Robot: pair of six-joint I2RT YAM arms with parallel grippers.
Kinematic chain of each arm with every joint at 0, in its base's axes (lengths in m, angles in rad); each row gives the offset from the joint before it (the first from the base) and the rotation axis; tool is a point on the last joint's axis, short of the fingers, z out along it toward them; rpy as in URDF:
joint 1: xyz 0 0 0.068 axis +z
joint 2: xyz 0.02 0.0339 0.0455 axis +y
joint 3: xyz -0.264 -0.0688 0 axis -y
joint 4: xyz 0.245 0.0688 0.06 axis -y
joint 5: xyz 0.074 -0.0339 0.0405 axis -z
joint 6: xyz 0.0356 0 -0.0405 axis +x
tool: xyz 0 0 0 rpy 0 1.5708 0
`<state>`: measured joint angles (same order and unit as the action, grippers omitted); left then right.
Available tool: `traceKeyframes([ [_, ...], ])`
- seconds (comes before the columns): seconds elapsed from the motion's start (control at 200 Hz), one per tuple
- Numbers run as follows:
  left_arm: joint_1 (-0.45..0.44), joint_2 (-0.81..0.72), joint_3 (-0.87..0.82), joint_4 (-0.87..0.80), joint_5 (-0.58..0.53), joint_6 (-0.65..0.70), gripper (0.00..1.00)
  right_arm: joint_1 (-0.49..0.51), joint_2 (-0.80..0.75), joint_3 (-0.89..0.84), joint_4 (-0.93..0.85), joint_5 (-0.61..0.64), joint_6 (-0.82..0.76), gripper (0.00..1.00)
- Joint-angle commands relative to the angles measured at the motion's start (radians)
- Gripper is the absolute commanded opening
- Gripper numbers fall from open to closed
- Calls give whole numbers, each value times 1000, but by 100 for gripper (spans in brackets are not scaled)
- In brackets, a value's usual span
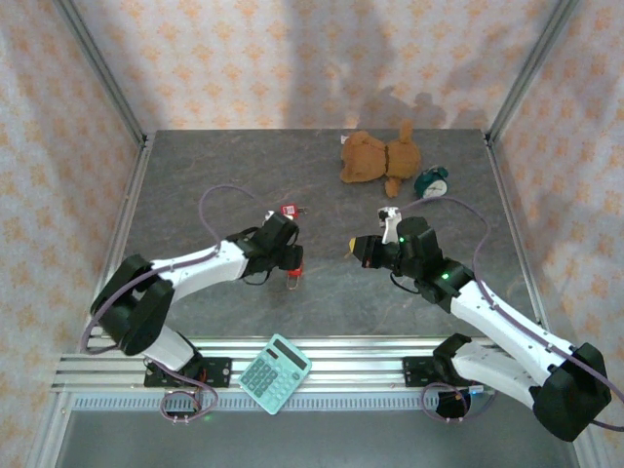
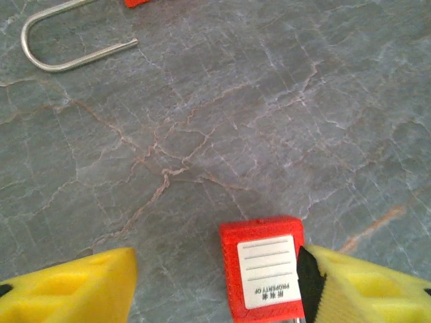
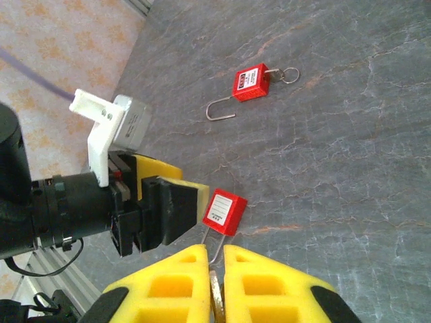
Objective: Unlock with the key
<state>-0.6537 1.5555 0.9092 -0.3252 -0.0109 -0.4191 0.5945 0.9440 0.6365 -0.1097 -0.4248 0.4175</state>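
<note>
Status: setup stage, nothing unlocked yet. Right end effector (image 3: 215, 259) is pinched shut on the brass key (image 3: 215, 296). Left end effector (image 2: 217, 282) has jaws apart around the red padlock (image 2: 264, 269) on the bench (image 2: 202, 134), one finger touching its side, no clamp. To do: grip lock, insert key, turn. Second padlock (image 3: 250, 84) lies apart, shackle open.

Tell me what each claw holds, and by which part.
Right claw pinches what looks like a brass-coloured key; which part is hidden. Left claw straddles the red padlock, unclamped.
</note>
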Motion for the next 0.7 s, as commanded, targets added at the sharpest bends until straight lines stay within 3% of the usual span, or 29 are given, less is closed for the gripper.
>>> traceKeyframes([
  [0.0, -18, 34, 118, -246, -107, -11, 64, 2, -18, -5, -4, 27, -24, 10],
  [0.175, -21, -19, 233, -409, -304, -52, 54, 3, -26, -6, -15, 38, -36, 10],
  [0.335, -11, -298, 61, -153, -384, -93, 42, 2, -39, -1, -27, 47, -50, 10],
  [0.4, 35, -406, -36, -30, -344, -180, 41, 2, -42, -2, -24, 48, -56, 10],
  [0.496, 155, -490, -124, 44, -229, -312, 27, 3, -35, 5, -27, 42, -69, 10],
  [0.696, 353, -477, -178, 59, 24, -366, 27, 2, -34, 29, -52, 35, -94, 10],
])
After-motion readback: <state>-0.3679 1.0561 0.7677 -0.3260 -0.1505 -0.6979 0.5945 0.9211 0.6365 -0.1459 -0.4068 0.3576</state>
